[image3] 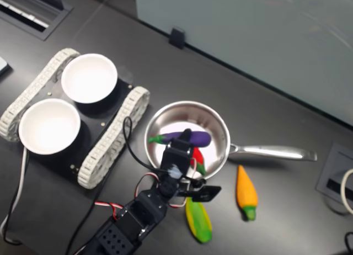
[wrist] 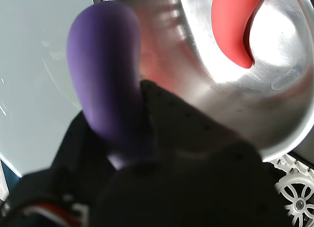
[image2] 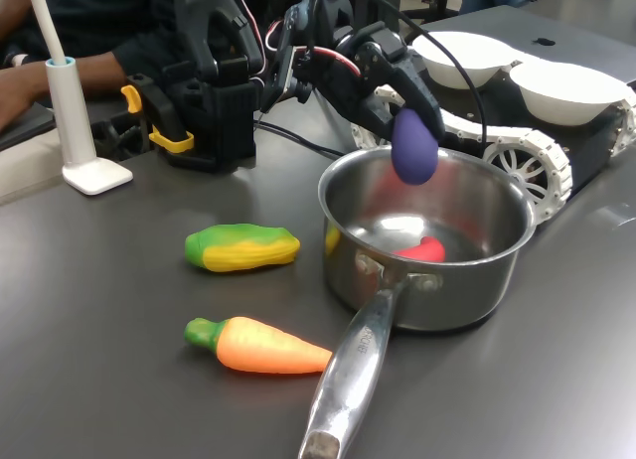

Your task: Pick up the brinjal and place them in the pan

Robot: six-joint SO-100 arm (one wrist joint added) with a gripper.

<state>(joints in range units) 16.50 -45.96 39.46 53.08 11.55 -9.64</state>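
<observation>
Purple and glossy, the brinjal [image2: 413, 147] is hanging above the pan [image2: 467, 290] near the centre of the first exterior view, clamped in the black hand [image2: 405, 111], which is grasping its upper part. Pickup is looking done; lowering and letting go are what remains. A red toy [image2: 424, 249] is already lying inside the pan. Corn [image2: 241, 247] and carrot [image2: 260, 345] are sitting on the tabletop [image2: 109, 310] at lower left, untouched.

Seen from above in the second exterior view, the gripper [image3: 183, 138] holds the purple brinjal [image3: 182, 138] crosswise over the pan [image3: 216, 122]. A red vegetable [image3: 197, 157] lies inside the pan. Near its handle lie a carrot [image3: 246, 192] and a corn [image3: 198, 221].
</observation>
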